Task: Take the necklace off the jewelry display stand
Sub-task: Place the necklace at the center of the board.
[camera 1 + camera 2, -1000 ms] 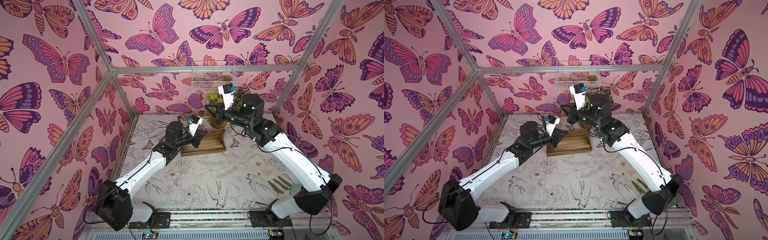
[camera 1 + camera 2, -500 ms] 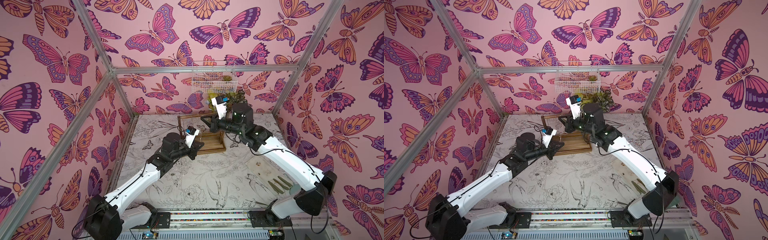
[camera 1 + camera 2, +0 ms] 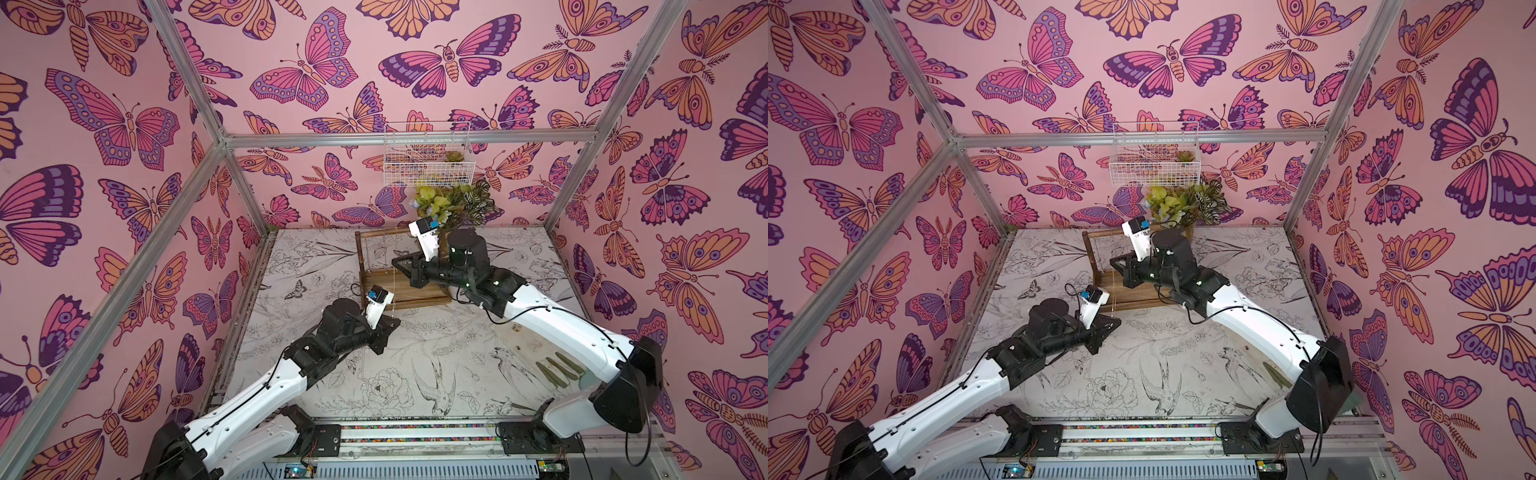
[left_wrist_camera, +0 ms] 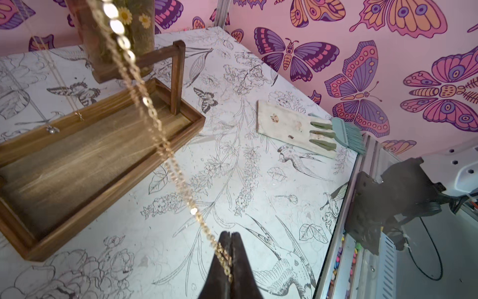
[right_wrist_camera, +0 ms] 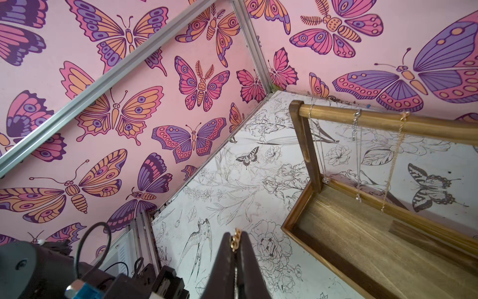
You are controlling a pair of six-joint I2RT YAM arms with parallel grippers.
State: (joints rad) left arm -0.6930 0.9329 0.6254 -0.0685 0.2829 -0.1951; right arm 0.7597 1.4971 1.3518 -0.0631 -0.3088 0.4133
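- left hand (image 4: 230,235) closed tight, pinching the gold necklace (image 4: 155,121).
- right hand (image 5: 236,239) closed tight on a link of the same chain.
- jewelry stand (image 5: 307,145) just beside the right hand, three thin chains (image 5: 358,155) on its bar.

Bare table (image 3: 436,340) lies open before the stand (image 3: 424,297) and toward the left wall. A necklace (image 4: 155,121) slants across the tray's front edge (thin, hard to see from above). Hanging chains (image 5: 358,155) bar the frame's opening; a plant (image 3: 457,203) crowds behind, a board (image 4: 284,124) near the right wall.
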